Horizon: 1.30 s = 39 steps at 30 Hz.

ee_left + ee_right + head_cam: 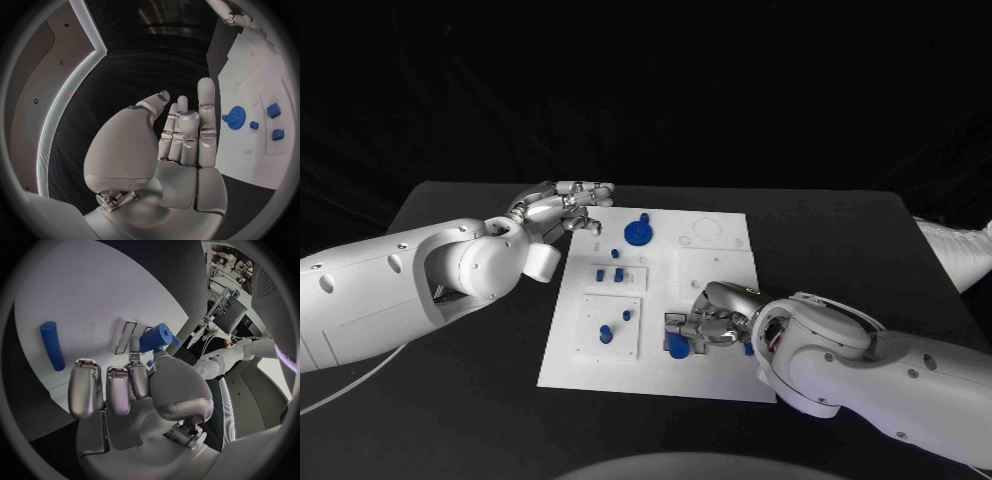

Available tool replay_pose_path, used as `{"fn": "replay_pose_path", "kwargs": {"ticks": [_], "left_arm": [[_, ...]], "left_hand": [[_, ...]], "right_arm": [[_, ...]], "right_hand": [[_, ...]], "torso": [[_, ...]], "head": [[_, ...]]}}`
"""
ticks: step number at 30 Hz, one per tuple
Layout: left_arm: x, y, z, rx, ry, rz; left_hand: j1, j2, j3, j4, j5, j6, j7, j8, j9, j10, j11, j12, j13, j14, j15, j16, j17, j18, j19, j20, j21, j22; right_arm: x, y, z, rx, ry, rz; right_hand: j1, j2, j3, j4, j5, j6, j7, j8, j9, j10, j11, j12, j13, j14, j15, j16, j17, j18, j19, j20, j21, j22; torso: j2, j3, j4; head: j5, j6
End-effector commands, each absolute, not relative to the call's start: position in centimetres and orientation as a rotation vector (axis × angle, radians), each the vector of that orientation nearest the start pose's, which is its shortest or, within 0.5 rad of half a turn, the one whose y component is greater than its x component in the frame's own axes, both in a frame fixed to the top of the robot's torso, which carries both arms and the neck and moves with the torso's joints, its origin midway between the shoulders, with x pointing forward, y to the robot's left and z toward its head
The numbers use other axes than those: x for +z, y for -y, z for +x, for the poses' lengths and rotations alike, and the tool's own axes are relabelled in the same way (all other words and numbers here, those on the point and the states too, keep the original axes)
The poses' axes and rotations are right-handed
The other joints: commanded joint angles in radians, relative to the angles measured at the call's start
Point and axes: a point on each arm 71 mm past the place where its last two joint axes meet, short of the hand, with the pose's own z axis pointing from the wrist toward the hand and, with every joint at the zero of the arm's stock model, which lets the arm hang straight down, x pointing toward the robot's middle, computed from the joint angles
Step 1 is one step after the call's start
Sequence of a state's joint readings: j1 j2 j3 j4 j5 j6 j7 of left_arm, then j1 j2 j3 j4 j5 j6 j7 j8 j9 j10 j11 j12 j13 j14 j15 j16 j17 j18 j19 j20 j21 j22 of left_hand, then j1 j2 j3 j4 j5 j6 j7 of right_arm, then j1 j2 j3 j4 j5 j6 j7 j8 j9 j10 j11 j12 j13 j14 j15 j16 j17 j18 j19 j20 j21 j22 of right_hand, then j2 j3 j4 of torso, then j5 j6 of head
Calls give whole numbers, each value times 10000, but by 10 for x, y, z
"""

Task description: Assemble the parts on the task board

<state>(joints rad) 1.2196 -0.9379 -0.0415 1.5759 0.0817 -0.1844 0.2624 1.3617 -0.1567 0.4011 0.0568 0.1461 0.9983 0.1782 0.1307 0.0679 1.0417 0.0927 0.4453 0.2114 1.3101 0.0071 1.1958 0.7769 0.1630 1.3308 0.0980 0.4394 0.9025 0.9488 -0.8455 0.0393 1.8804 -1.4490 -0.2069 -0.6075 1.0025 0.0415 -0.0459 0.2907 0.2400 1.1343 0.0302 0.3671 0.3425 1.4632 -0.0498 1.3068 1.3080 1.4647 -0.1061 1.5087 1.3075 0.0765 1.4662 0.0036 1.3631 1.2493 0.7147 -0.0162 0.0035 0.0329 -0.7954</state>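
the left hand (563, 208) hovers with fingers spread and nothing in them at the far left corner of the task board (718, 375), just beside a blue gear (638, 233); the right hand (708, 322) pinches a blue part (678, 345) over the board's near right part.

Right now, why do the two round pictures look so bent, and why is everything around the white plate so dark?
Left wrist view: a fisheye lens bows the white plate's straight edge. Right wrist view: same bending; the blue peg looks curved, and the right robot hand looms large. Head view: straight lines, but the black table and backdrop swallow light, so only the plate stands out.
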Motion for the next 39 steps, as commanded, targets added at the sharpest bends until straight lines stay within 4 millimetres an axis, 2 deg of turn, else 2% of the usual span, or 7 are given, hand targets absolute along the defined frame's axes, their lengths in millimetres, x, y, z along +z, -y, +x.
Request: {"fn": "replay_pose_path", "kwargs": {"ticks": [1, 3, 4, 8, 24, 33, 39], "left_arm": [[-174, -231, 479, -16116, -15501, -12362], [-174, -231, 479, -16116, -15503, -12363], [-174, -231, 479, -16117, -15504, -12363], [-174, -231, 479, -16113, -15509, -12366], [-174, -232, 479, -16126, -15570, -12377], [-175, -234, 479, -16079, -15572, -12403], [-175, -234, 479, -16082, -15571, -12401]], "left_hand": [[-22, 42, -24, -43, 34, -98, -6, 38, 0, -65, 24, 48, 15, -83, 20, -43, -10, 167, -12, 56, -31, -12], [-22, 42, -24, -43, 34, -98, -6, 38, 0, -65, 24, 48, 15, -83, 20, -43, -10, 167, -12, 56, -31, -12], [-22, 42, -24, -43, 34, -98, -6, 38, 0, -65, 24, 48, 15, -83, 20, -43, -10, 167, -12, 56, -31, -12], [-29, 43, -27, -39, 34, -105, -4, 41, 0, -76, 26, 56, 15, -91, 22, -50, -26, 166, -15, 58, -34, -14], [-38, 44, -30, -35, 34, -112, -3, 44, -1, -89, 28, 66, 16, -101, 25, -57, -44, 166, -18, 60, -38, -16], [-41, 52, -28, -32, 36, -121, -2, 47, -1, -102, 30, 77, 17, -114, 27, -68, -72, 166, -21, 63, -42, -19], [-41, 52, -28, -32, 36, -121, -2, 47, -1, -102, 30, 77, 17, -114, 27, -68, -72, 166, -21, 63, -42, -19]], "right_arm": [[-241, 128, 373, 5718, -20516, 1], [-240, 128, 373, 5724, -20446, 4], [-240, 128, 373, 5737, -20404, 21], [-238, 128, 373, 5843, -20173, 110], [-225, 134, 365, 6678, -19375, 441], [-223, 147, 359, 6894, -19819, 99], [-224, 146, 358, 6990, -19917, -44]], "right_hand": [[-234, -19, -284, 4, -450, -69, -3, -50, 57, 128, 72, -53, 684, 843, -8, 15, 1506, -93, 131, -64, 28, -3], [-523, -11, -653, 8, -1107, -87, 10, -64, 126, 124, 74, -87, 698, 840, -4, 3, 1494, -91, 123, -55, 16, -14], [-608, -21, -758, 14, -1260, -93, 8, -68, 143, 124, 81, -92, 704, 841, 0, 3, 1496, -90, 122, -55, 14, -14], [-832, 12, -1063, 20, -1509, -108, 15, -81, 203, 120, 88, -125, 714, 841, 7, -1, 1496, -87, 117, -50, 6, -20], [-641, 189, -1257, -11, -1108, -73, -6, -69, 303, 186, 71, -7, 839, 866, -4, 60, 1612, -105, 149, -56, 68, 80], [291, 167, -1398, -194, -921, -97, -9, -97, 430, 207, 67, -4, 911, 870, -9, 71, 1639, -110, 152, -63, 84, 113], [1096, 154, -1344, -543, -904, -111, -12, -118, 506, 214, 64, -18, 946, 871, -12, 72, 1649, -111, 151, -66, 86, 125]], "torso": [[-1, 2, -9], [0, 6, -6], [1, 7, -5], [-6, 14, 0], [-7, 17, -9], [-4, 12, -21], [-11, 13, -21]], "head": [[11, -12], [18, -15], [19, -18], [12, -20], [19, 25], [69, 31], [55, 45]]}}
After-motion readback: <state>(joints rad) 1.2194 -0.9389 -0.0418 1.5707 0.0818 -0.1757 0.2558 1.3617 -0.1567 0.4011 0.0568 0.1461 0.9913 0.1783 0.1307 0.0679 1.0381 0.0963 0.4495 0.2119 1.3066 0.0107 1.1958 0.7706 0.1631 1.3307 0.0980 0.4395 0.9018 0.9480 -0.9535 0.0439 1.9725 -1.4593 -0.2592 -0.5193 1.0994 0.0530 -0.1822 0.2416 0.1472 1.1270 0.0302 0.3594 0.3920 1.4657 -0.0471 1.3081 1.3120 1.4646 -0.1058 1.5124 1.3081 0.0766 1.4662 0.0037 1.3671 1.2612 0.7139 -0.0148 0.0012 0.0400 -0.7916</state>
